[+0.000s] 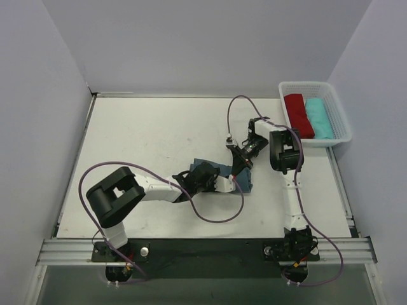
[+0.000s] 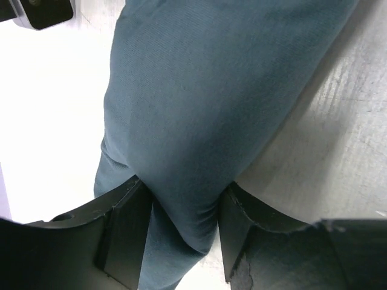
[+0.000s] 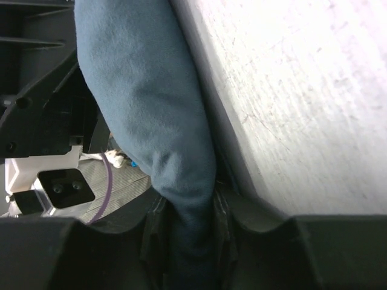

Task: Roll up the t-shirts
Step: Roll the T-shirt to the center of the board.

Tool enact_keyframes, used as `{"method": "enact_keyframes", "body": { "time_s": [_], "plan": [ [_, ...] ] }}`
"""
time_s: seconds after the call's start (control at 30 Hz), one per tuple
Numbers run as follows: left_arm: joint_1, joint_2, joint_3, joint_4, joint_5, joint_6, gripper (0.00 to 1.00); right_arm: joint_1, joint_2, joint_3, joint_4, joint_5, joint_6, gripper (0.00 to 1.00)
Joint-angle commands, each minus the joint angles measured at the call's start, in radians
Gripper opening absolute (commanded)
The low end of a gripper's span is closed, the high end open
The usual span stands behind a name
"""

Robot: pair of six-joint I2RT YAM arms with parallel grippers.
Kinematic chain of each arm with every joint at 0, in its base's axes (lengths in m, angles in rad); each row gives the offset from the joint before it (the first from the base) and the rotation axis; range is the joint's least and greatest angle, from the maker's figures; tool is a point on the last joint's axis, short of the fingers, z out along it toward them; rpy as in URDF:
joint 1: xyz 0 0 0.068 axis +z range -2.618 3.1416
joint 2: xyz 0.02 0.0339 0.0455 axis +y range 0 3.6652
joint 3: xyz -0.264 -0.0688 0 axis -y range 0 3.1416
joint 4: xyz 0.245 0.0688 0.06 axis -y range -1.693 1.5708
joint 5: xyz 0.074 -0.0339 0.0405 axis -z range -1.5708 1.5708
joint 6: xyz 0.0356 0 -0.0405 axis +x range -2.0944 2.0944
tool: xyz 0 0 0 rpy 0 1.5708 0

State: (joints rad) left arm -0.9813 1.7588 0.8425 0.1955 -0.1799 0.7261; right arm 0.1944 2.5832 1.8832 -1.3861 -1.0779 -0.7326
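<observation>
Top external: we note t-shirt (image 1: 247,184) bunched at table (image 1: 146,127) centre; left gripper (image 2: 184,223) closing on fold, right gripper (image 3: 187,223) clamped on edge. We judge dual hold is not yet in place for rolling.

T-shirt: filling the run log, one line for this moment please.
t-shirt bunched | left gripper closing on t-shirt | right gripper shut on t-shirt

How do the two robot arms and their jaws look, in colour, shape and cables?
The left arm and the right arm have slim white links and bulky black joint housings. A thin purple cable loops loosely along each. The jaws are matte black, flat and blocky.
</observation>
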Motion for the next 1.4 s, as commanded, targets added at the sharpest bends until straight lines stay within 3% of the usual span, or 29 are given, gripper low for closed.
{"method": "enact_keyframes", "body": {
  "time_s": [0.0, 0.17, 0.2, 0.27, 0.3, 0.43, 0.53, 0.6, 0.63, 0.67, 0.7, 0.73, 0.8, 0.93, 1.03, 1.2, 1.33, 1.37],
  "plan": [
    [-0.004, 0.044, 0.033, -0.08, 0.107, 0.071, 0.54, -0.013, 0.017, -0.004, -0.139, 0.05, -0.042, 0.3],
    [0.047, 0.041, 0.156, -0.368, 0.339, 0.047, 0.52, -0.062, -0.186, -0.073, -0.114, 0.013, -0.134, 0.48],
    [0.056, 0.041, 0.193, -0.452, 0.367, 0.042, 0.51, -0.076, -0.225, -0.075, -0.111, -0.003, -0.134, 0.56],
    [0.091, 0.051, 0.236, -0.531, 0.466, 0.036, 0.51, -0.098, -0.334, -0.093, -0.108, -0.004, -0.16, 0.8],
    [0.102, 0.057, 0.26, -0.612, 0.482, 0.027, 0.5, -0.124, -0.374, -0.11, -0.102, -0.001, -0.169, 0.98],
    [0.153, 0.1, 0.386, -0.741, 0.577, 0.0, 0.5, -0.191, -0.655, -0.272, 0.075, -0.008, -0.079, 1.0],
    [0.182, 0.143, 0.478, -0.84, 0.649, -0.004, 0.49, -0.23, -0.898, -0.445, 0.364, 0.082, 0.057, 1.0],
    [0.193, 0.186, 0.518, -0.918, 0.69, -0.004, 0.49, -0.214, -1.045, -0.56, 0.639, 0.178, 0.147, 1.0],
    [0.194, 0.201, 0.544, -0.942, 0.707, -0.004, 0.49, -0.179, -1.221, -0.696, 0.748, 0.328, 0.166, 1.0],
    [0.196, 0.234, 0.588, -0.999, 0.723, 0.001, 0.48, -0.146, -1.317, -0.796, 0.995, 0.404, 0.174, 1.0],
    [0.201, 0.249, 0.611, -1.021, 0.735, 0.001, 0.48, -0.115, -1.412, -0.891, 1.129, 0.485, 0.167, 1.0],
    [0.202, 0.263, 0.635, -1.044, 0.75, -0.001, 0.48, -0.064, -1.563, -1.065, 1.344, 0.525, 0.161, 1.0],
    [0.21, 0.295, 0.682, -1.085, 0.781, -0.007, 0.48, -0.026, -1.659, -1.163, 1.432, 0.604, 0.17, 1.0],
    [0.222, 0.346, 0.739, -1.13, 0.813, -0.01, 0.48, 0.002, -1.736, -1.181, 1.188, 0.454, 0.173, 1.0],
    [0.234, 0.366, 0.764, -1.157, 0.847, -0.016, 0.48, 0.007, -1.788, -1.202, 1.162, 0.339, 0.144, 1.0],
    [0.256, 0.399, 0.79, -1.223, 0.882, -0.014, 0.48, 0.025, -1.879, -1.256, 1.121, 0.332, 0.004, 1.0],
    [0.259, 0.392, 0.779, -1.228, 0.864, -0.007, 0.48, 0.022, -1.968, -1.204, 0.827, 0.297, -0.096, 1.0],
    [0.259, 0.39, 0.78, -1.225, 0.856, -0.008, 0.48, 0.023, -1.988, -1.217, 0.819, 0.28, -0.1, 1.0]
  ]
}}
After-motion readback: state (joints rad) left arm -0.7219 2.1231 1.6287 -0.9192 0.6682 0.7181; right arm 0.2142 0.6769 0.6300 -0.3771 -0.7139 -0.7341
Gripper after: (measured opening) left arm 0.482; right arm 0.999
